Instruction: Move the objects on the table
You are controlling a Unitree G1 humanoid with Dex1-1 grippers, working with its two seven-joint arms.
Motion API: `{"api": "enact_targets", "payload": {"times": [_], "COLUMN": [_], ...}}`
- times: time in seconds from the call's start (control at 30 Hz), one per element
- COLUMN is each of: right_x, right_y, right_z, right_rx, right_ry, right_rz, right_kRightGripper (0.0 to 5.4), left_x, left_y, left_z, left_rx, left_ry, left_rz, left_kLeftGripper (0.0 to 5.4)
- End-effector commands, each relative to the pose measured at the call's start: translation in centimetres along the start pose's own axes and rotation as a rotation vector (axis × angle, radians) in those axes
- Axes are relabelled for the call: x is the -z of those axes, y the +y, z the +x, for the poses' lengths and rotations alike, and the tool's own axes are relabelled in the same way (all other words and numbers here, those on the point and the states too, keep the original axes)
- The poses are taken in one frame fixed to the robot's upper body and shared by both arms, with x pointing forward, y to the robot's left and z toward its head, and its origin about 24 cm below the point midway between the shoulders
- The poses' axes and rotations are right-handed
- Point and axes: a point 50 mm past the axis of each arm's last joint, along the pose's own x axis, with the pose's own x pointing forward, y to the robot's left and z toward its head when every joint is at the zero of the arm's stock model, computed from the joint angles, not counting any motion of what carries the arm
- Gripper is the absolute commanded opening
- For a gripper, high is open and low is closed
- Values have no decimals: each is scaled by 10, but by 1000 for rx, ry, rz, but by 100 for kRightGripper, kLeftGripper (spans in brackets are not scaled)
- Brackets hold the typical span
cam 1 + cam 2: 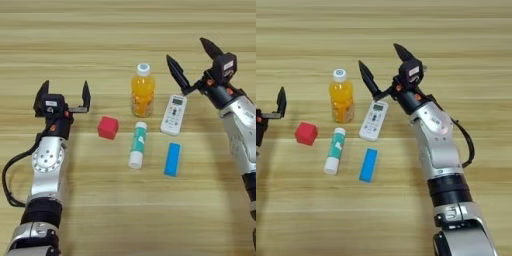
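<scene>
An orange juice bottle (142, 90) with a white cap stands upright mid-table. A white remote (173, 114) lies just right of it. In front of them lie a red cube (108, 127), a teal-and-white tube (138, 144) and a flat blue bar (172, 159). My right gripper (194, 59) is open, its fingers spread wide above and behind the remote's far end, right of the bottle. My left gripper (64, 93) is open too, left of the red cube, holding nothing.
The light-brown wooden table (125, 30) stretches bare behind the objects. A black cable (7, 180) loops beside my left forearm at the left edge. My right forearm (436, 140) reaches in from the lower right.
</scene>
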Motion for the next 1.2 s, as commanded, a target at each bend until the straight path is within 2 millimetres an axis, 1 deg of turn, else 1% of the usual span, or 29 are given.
{"api": "enact_targets", "payload": {"times": [0.03,0.17,0.3,0.67,1.2], "right_x": [-2,-3,2,26,58], "right_y": [4,10,16,28,35], "right_z": [11,17,23,34,46], "right_rx": [-86,-133,-170,-206,-196], "right_ry": [54,87,138,252,367], "right_rz": [20,28,28,20,9], "right_kRightGripper": [537,537,537,537,537], "left_x": [-2,-2,-3,-3,-4], "left_y": [-3,-3,-2,-2,-2], "left_z": [1,1,1,1,0], "left_rx": [10,10,9,9,9], "left_ry": [-12,-12,-13,-13,-17], "left_rz": [7,7,7,6,4], "left_kLeftGripper": [540,540,540,540,540]}}
